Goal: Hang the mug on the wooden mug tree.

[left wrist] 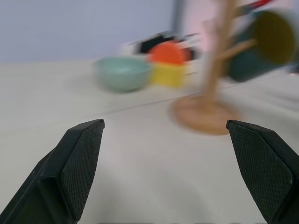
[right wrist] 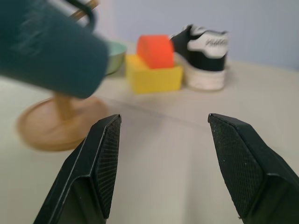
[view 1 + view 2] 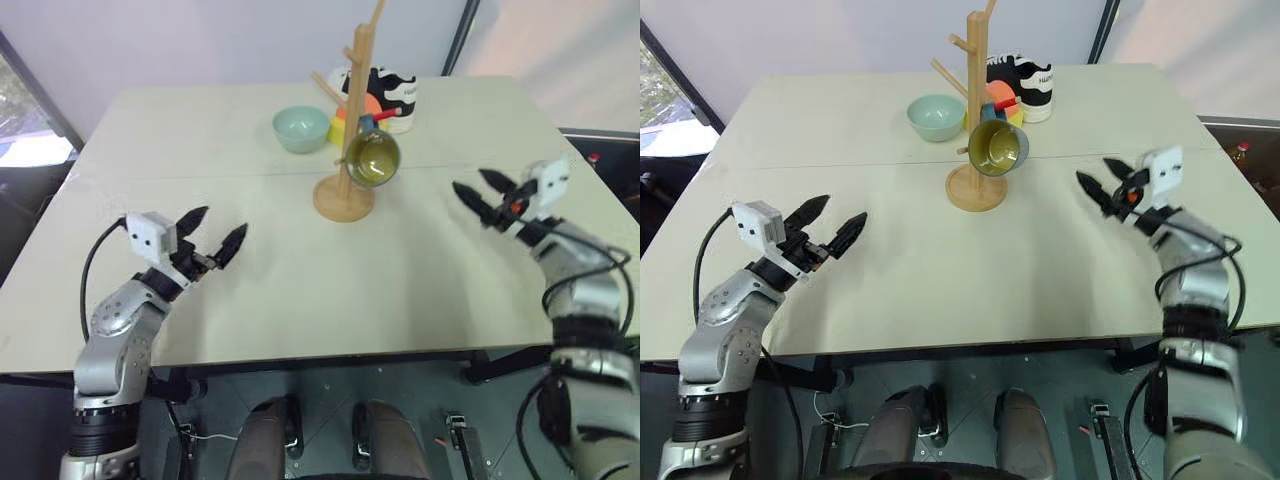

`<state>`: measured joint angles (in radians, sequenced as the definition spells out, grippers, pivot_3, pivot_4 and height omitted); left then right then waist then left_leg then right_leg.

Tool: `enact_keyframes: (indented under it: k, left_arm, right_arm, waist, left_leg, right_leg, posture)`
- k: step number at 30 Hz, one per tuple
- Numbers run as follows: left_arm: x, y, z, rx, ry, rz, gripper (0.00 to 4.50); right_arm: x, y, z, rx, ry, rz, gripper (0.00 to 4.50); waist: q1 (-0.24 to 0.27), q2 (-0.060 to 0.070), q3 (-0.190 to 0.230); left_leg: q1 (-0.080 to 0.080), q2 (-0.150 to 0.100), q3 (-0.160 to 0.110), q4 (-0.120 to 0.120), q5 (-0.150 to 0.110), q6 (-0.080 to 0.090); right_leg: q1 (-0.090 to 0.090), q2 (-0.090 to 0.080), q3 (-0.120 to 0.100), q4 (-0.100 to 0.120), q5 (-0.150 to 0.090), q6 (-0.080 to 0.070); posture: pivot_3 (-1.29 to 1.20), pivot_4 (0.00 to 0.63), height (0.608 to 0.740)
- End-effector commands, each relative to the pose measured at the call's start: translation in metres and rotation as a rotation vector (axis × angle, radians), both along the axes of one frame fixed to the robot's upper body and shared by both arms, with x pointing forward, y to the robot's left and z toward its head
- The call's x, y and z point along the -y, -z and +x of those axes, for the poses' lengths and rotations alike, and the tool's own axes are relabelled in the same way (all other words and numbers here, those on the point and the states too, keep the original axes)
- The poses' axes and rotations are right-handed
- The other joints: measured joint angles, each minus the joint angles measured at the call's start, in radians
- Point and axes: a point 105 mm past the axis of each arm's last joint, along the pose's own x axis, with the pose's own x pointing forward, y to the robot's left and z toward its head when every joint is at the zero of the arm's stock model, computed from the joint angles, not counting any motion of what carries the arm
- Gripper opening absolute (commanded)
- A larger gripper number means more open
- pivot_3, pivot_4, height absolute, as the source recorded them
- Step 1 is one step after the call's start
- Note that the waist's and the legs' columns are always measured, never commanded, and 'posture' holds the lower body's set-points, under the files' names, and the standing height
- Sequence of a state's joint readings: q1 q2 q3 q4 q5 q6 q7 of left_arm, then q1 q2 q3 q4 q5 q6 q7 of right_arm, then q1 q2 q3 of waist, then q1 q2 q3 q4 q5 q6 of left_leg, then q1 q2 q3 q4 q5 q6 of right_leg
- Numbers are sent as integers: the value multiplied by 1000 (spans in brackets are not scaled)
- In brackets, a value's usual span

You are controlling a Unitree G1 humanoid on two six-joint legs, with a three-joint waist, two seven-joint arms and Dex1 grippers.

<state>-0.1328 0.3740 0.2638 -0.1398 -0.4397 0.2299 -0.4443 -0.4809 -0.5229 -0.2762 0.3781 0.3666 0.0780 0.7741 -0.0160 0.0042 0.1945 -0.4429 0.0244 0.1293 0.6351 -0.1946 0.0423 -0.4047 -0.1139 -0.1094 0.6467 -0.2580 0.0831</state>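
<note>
The dark teal-blue mug (image 3: 997, 148) with its yellowish-olive inside hangs by its handle on a peg of the tall light-wood mug tree (image 3: 977, 100) (mouth tilted toward the robot). Both end effectors, left (image 3: 830, 228) and right (image 3: 1101, 182), hover over the pale surface (image 3: 970, 270), fingers apart, holding nothing.

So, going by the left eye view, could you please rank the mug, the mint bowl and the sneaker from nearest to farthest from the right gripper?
From the right gripper:
1. The mug, hanging on the wooden mug tree, toward the table's middle.
2. The sneaker, at the far edge behind the tree.
3. The mint bowl, beyond the tree on its left side.
</note>
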Motion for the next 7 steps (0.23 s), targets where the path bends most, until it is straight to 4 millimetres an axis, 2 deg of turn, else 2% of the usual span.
enact_keyframes:
  k: [1, 4, 7]
  left_arm:
    - [-27, 5, 0, 1, -176, 20, 4500]
    - [-35, 21, -1, -55, -243, 46, 4500]
    - [-34, 27, -4, -69, -242, 46, 4500]
  right_arm:
    - [-18, 0, -8, 39, -26, 14, 3060]
    - [-25, 16, -10, -10, -32, 28, 3060]
    - [-27, 24, -9, -25, -34, 21, 3060]
  waist:
    - [0, 0, 0]
    - [2, 0, 0]
    - [2, 0, 0]
  left_leg:
    - [0, 1, 1, 1, 0, 0]
    - [-2, 1, 2, 2, 0, 0]
    - [-2, 2, 4, 2, 0, 0]
  right_leg:
    - [0, 0, 0, 0, 0, 0]
    - [-2, -1, 0, -1, 1, -3]
    - [-5, -4, 0, -3, 1, -7]
  posture:
    - [0, 150, 735]
    - [0, 150, 735]
    - [0, 150, 735]
